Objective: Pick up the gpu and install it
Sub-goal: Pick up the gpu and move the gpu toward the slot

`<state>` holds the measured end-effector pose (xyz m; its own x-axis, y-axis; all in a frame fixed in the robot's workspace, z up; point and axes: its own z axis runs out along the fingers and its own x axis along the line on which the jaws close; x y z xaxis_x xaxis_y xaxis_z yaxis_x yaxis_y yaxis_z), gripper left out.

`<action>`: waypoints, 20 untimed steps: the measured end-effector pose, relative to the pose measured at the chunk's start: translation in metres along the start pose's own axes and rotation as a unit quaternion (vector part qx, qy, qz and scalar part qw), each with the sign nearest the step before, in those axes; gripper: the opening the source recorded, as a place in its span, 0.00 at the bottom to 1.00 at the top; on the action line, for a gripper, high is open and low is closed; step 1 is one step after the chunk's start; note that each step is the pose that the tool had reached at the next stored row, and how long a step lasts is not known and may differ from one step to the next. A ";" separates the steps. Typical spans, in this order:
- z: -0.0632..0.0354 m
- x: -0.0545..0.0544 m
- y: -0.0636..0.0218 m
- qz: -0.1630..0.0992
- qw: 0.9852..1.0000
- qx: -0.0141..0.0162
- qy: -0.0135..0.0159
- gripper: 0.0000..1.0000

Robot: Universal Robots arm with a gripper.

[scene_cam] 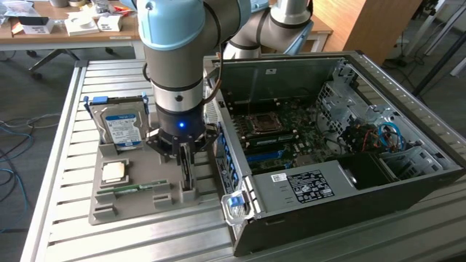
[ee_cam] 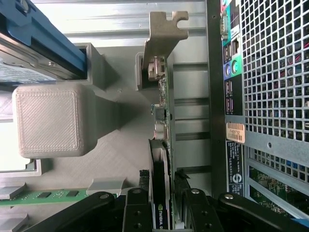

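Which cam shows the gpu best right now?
Wrist view: the gpu stands on edge in the grey holder, its pale bracket in full sight. In the exterior view it is a thin dark strip below the gripper, mostly hidden.

Slatted alu. table (scene_cam: 65, 180) fills most of the frame, slats running approx. left-right. Two things sit straight on it: a grey plastic holder tray (scene_cam: 138, 208) at lower centre-left, and a black PC case (scene_cam: 364, 202) on its side w/ open face up, taking the right half. Tray & case are just beside each other; can't tell if touching.
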<state>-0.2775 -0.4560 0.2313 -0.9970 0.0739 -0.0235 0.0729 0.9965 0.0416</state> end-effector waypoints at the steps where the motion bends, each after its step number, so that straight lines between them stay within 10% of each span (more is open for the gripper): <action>1: 0.0000 0.000 0.0000 0.000 1.000 0.000 0.000 0.35; 20: 0.0012 0.000 0.0001 0.000 1.000 0.000 0.000 0.35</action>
<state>-0.2777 -0.4559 0.2301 -0.9970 0.0740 -0.0235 0.0730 0.9965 0.0417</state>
